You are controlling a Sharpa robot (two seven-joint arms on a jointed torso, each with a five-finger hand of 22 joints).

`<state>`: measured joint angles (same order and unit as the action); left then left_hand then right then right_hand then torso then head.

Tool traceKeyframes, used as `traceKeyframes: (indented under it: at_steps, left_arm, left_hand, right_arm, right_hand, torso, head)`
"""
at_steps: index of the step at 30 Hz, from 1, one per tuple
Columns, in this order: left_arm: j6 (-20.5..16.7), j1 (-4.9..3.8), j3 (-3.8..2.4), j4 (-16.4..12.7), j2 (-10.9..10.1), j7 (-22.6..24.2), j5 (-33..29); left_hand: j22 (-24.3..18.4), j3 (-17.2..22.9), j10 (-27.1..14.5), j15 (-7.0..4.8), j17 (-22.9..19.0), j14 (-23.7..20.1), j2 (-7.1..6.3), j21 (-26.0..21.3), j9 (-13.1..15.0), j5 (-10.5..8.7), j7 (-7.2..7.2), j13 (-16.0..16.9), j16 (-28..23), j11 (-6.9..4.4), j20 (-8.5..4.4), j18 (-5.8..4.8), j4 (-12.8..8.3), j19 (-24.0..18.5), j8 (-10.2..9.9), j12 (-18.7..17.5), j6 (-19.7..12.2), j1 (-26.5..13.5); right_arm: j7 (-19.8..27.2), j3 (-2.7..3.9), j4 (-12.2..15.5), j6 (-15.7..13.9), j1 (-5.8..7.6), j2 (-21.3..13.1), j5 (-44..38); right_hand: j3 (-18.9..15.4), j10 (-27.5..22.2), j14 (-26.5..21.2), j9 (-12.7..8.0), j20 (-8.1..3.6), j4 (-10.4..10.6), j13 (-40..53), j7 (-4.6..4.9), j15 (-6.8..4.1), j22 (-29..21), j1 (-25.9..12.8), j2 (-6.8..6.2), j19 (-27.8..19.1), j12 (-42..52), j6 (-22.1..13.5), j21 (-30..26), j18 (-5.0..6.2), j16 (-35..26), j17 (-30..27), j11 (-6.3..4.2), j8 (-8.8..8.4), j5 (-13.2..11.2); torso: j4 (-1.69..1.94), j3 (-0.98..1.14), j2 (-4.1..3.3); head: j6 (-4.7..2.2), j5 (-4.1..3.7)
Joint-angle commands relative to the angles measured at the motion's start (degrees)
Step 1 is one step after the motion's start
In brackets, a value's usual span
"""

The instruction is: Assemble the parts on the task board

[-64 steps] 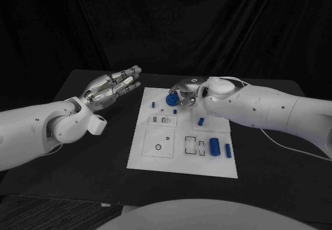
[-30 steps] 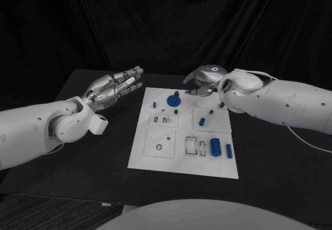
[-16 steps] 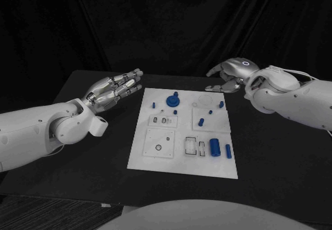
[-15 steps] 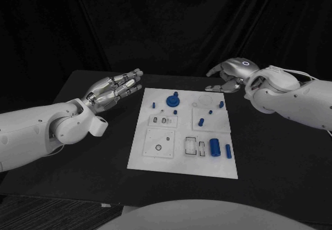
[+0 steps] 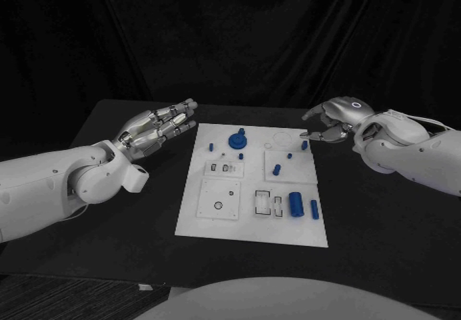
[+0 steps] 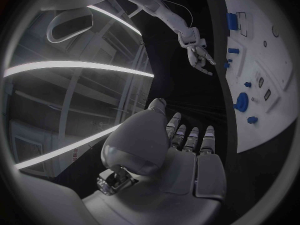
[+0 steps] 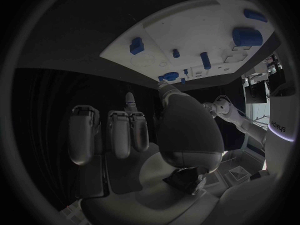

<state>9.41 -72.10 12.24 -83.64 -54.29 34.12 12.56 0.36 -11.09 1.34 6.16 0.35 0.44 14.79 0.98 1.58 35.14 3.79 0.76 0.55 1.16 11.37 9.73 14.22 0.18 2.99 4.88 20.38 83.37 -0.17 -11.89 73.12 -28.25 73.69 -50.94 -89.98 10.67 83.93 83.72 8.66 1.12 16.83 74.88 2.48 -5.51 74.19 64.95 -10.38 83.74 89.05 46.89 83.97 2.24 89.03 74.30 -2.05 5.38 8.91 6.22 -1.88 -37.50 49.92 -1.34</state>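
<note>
Fingers of the left hand (image 5: pixel 154 127) were spread, those of the right hand (image 5: pixel 334 120) were curled, and both hands held nothing, flanking the white board (image 5: pixel 252 215) at frame centre, whose small blue parts (image 5: pixel 296 203) looked light, rigid, best pinched at their sides.

A robotics lab: black-draped table (image 5: pixel 106 220), dark curtain backdrop (image 5: pixel 230 47), white task board (image 5: pixel 252 227) for tests.
</note>
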Motion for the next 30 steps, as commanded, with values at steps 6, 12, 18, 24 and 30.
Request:
traceKeyframes:
  at_steps: [6, 12, 18, 24, 30]
  left_arm:
    - [1.04, 0.33, -0.06, 0.04, 0.04, 0.86, 0.02]
    - [0.78, 0.44, -0.06, 0.05, -0.16, 1.32, 0.02]
    - [0.65, 0.48, -0.06, 0.05, -0.28, 1.56, 0.02]
    - [0.58, 0.49, -0.06, 0.0, -0.36, 1.66, 0.02]
    - [0.65, 0.5, -0.06, 0.03, -0.37, 1.69, 0.02]
  left_hand:
    - [0.14, 3.81, -0.16, 0.59, -0.09, 0.1, 0.33, -0.36, 0.95, 0.82, 0.16, 0.35, -0.13, 0.75, 0.14, -0.89, -0.51, 0.44, 0.67, 0.75, 0.8, 0.3]
    - [0.14, 4.05, -0.22, 0.65, -0.1, 0.09, 0.28, -0.37, 0.91, 0.83, 0.17, 0.31, -0.13, 0.75, 0.16, -0.91, -0.6, 0.44, 0.64, 0.56, 0.5, 0.38]
    - [0.15, 4.25, -0.28, 0.72, -0.09, 0.09, 0.2, -0.35, 0.87, 0.83, 0.05, 0.29, -0.12, 0.62, 0.2, -0.94, -0.69, 0.46, 0.56, 0.49, 0.16, 0.44]
    - [0.15, 4.25, -0.28, 0.72, -0.09, 0.09, 0.2, -0.35, 0.87, 0.83, 0.05, 0.29, -0.12, 0.62, 0.2, -0.94, -0.69, 0.46, 0.56, 0.49, 0.16, 0.44]
    - [0.14, 4.33, -0.29, 0.75, -0.09, 0.1, 0.15, -0.36, 0.86, 0.83, 0.01, 0.29, -0.12, 0.58, 0.22, -0.95, -0.73, 0.45, 0.55, 0.48, 0.08, 0.46]
  right_arm:
    - [-1.15, 0.05, -1.78, -0.05, -0.97, 0.79, 0.11]
    - [-1.08, 0.05, -2.8, 1.0, -1.73, 1.58, 0.11]
    - [-0.89, 0.05, -3.47, 2.06, -2.27, 2.16, 0.11]
    - [-0.61, 0.05, -3.99, 3.26, -2.74, 2.59, 0.11]
    - [-0.42, 0.05, -4.21, 3.65, -3.07, 2.78, 0.11]
  right_hand:
    - [-0.22, 6.07, 6.28, 0.82, -0.39, 0.02, 15.12, -0.01, -0.33, 13.66, 1.93, 0.39, 3.05, 0.95, 0.14, -0.07, -0.62, 0.97, 15.7, -0.36, 0.05, 2.55]
    - [-0.03, 6.07, 6.28, 0.87, -0.39, -0.04, 15.12, 0.05, -0.33, 13.67, 2.46, 0.56, 3.07, 0.95, 0.35, -0.06, -0.62, 0.97, 15.7, -0.31, 0.1, 3.03]
    - [0.17, 6.07, 6.28, 0.95, -0.39, 0.02, 15.12, 0.11, -0.31, 13.65, 3.03, 0.78, 3.04, 0.95, 0.64, -0.13, -0.61, 0.97, 15.7, -0.26, 0.15, 4.3]
    - [0.15, 6.07, 6.28, 0.96, -0.39, 0.02, 15.12, 0.11, -0.31, 13.64, 3.0, 0.78, 3.03, 0.95, 0.66, -0.15, -0.6, 0.97, 15.7, -0.25, 0.16, 4.3]
    - [0.16, 6.07, 6.28, 0.96, -0.39, 0.02, 15.12, 0.12, -0.31, 13.61, 3.0, 0.8, 2.98, 0.95, 0.68, -0.26, -0.58, 0.97, 15.7, -0.25, 0.17, 4.33]
  torso:
    - [0.0, -0.01, -0.02]
    - [0.06, 0.0, -0.05]
    - [0.1, 0.0, -0.09]
    - [0.11, -0.08, -0.1]
    - [0.19, -0.06, -0.15]
  head:
    - [-0.23, -0.32]
    - [-0.34, -0.38]
    - [-0.4, -0.38]
    - [-0.18, -0.33]
    - [-0.09, -0.31]
